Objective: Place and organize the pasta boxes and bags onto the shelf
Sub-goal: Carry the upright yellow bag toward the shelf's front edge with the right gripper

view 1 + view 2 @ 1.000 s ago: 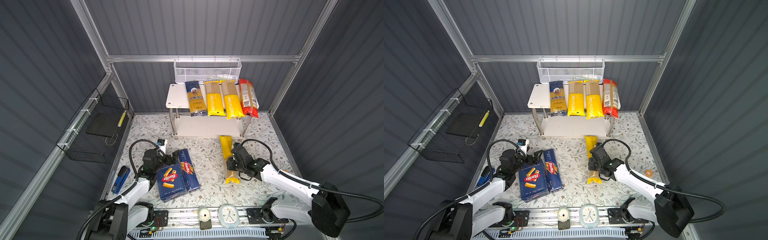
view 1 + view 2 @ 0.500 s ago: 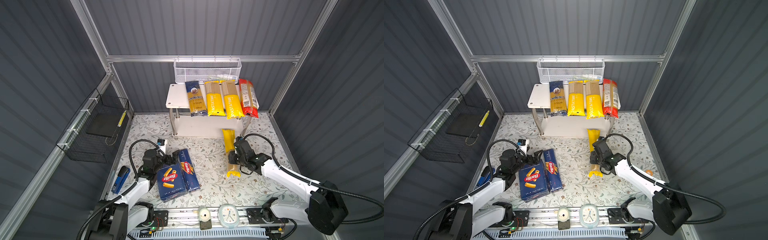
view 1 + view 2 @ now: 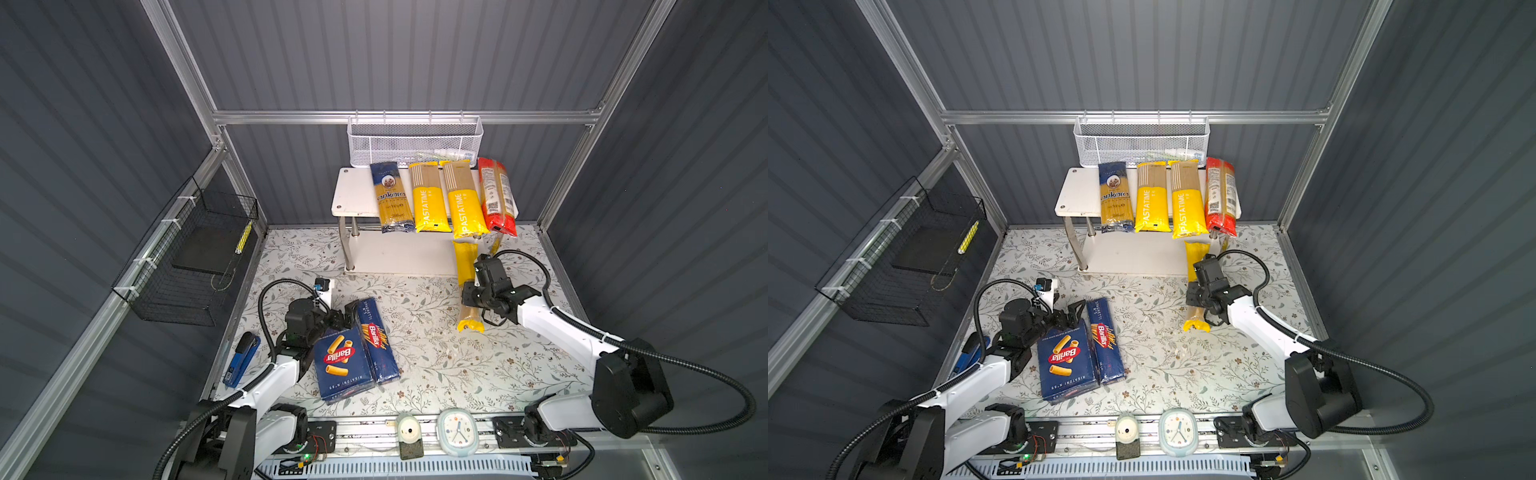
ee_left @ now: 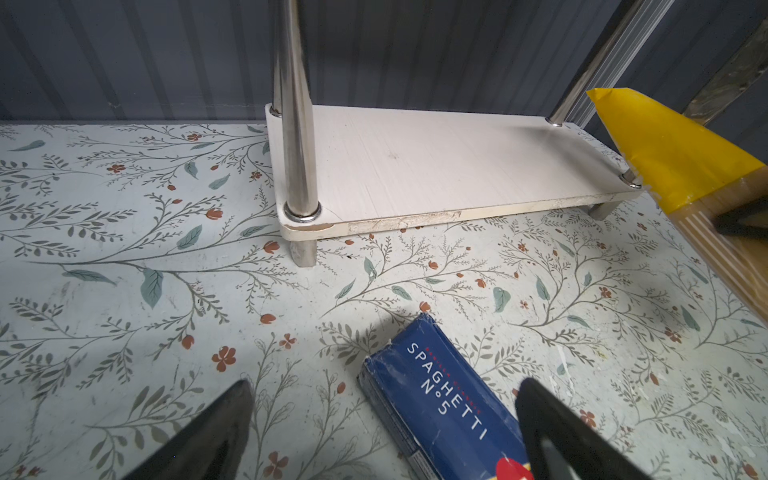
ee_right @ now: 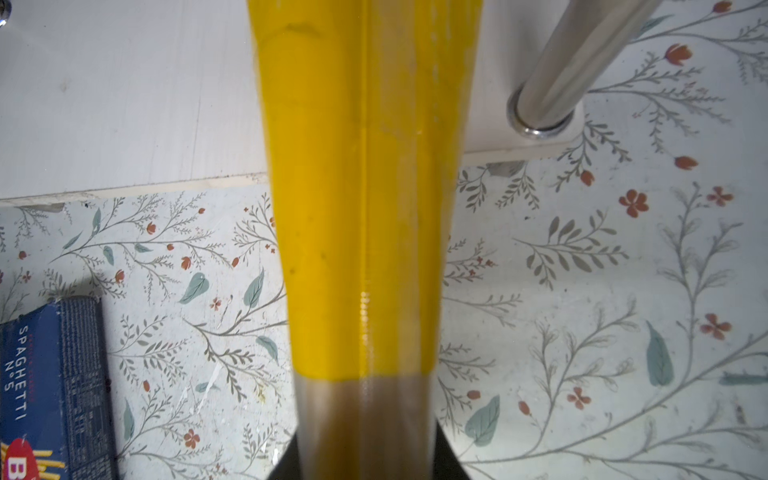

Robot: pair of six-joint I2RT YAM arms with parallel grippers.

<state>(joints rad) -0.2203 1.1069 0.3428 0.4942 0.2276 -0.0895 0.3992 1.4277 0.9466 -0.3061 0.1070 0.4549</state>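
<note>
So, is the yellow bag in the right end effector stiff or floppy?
Probably stiff: held mid-length, the yellow bag shows both ends straight, no sag. Its film looks glossy in the right wrist view, so it may slip.

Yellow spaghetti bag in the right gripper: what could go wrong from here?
Held by the right gripper, the yellow bag points under the top tier; lifted, it might knock off the overhanging PASTATIME bag. Its far end is close beside the chrome leg and may snag there.
</note>
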